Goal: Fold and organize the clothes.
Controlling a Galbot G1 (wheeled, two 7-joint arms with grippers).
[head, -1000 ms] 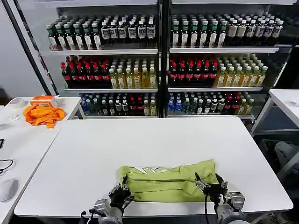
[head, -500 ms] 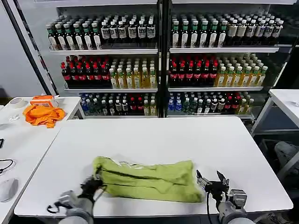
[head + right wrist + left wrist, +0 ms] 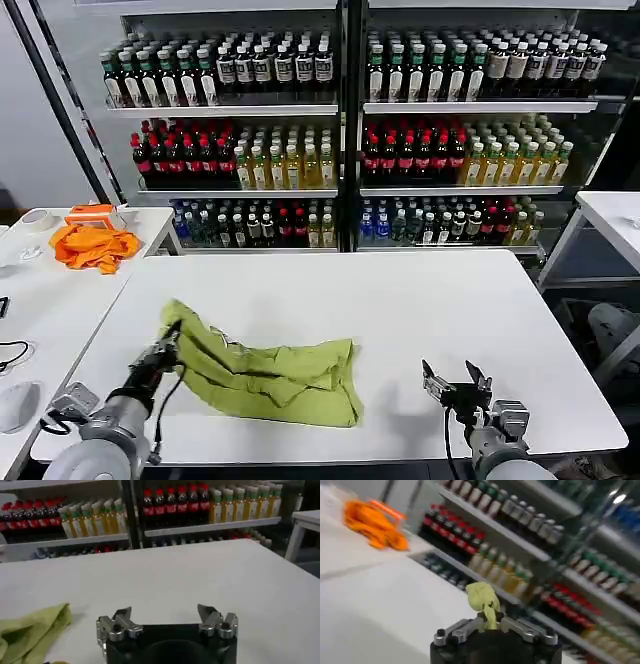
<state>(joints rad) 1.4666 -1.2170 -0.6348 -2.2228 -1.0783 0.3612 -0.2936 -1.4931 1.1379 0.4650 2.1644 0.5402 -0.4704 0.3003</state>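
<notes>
- One lime T-shirt (image 3: 265, 375) lies bunched in the lower left-centre of the head view, on the white table (image 3: 400, 310), partly folded and creased, not flat.
- The left gripper (image 3: 163, 352) sits at the shirt's upper left corner, lower left of the head view. In the left wrist view its jaws are pinched on a tuft of the lime fabric (image 3: 482, 600).
- The right gripper (image 3: 452, 385) hovers low over bare table in the lower right of the head view, well apart from the shirt. Its jaws stand spread with nothing between them, as the right wrist view shows (image 3: 167, 622).
- Step in hand, as I judge it: a one-armed fold or drag of the shirt by its left end.
- The next move probably calls for laying that end down flat without dragging the layers, then letting go.
- Count: one T-shirt, two grippers, one orange cloth (image 3: 93, 245) on a side table (image 3: 40, 290) at the left edge, and many bottles (image 3: 290, 160) on the shelves behind.
</notes>
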